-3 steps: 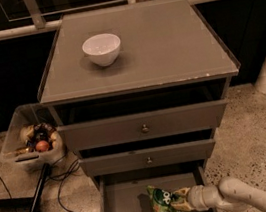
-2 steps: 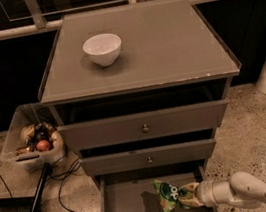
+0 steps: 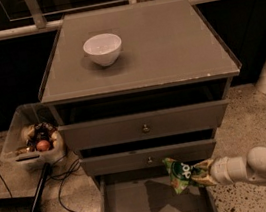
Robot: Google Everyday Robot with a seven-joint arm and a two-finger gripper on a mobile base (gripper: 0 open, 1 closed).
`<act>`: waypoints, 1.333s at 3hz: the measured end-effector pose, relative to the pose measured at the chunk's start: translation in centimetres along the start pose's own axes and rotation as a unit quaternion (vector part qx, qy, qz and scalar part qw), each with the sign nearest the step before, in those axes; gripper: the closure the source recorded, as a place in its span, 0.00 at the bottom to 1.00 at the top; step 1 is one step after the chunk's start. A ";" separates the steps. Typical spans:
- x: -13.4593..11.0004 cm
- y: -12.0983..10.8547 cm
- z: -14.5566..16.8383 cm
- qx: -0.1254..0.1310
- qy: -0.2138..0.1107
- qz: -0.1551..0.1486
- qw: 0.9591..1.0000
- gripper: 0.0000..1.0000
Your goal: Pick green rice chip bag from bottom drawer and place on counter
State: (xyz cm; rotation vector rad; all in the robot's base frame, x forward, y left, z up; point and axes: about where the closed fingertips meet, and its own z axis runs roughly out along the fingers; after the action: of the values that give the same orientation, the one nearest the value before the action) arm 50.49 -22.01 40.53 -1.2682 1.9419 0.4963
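Broad flat grey-brown bench [image 3: 163, 42] on top of the cabinet: carries a white round bowl [image 3: 103, 48]; bag not yet delivered. Deep grey-brown bottom drawer [image 3: 140, 208]: standing open. Glossy bright-green rice chip bag [image 3: 181, 173]: hanging above the drawer floor, near its right wall. End effector [image 3: 205, 173]: clamped on the bag's right edge. Assessment: pick and lift done; placement outstanding.
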 end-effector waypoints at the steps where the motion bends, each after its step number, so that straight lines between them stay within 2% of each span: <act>1: -4.5 -3.2 -6.4 0.037 0.012 -0.025 0.999 1.00; 2: -8.9 -5.7 -13.2 0.076 0.009 -0.045 0.996 1.00; 3: -8.9 -5.6 -13.1 0.074 0.008 -0.045 0.996 1.00; 4: -9.1 -3.3 -15.5 0.078 -0.001 -0.064 0.995 1.00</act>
State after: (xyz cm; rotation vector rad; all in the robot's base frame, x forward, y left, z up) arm 49.67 -28.22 57.65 -1.2818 1.8451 0.2760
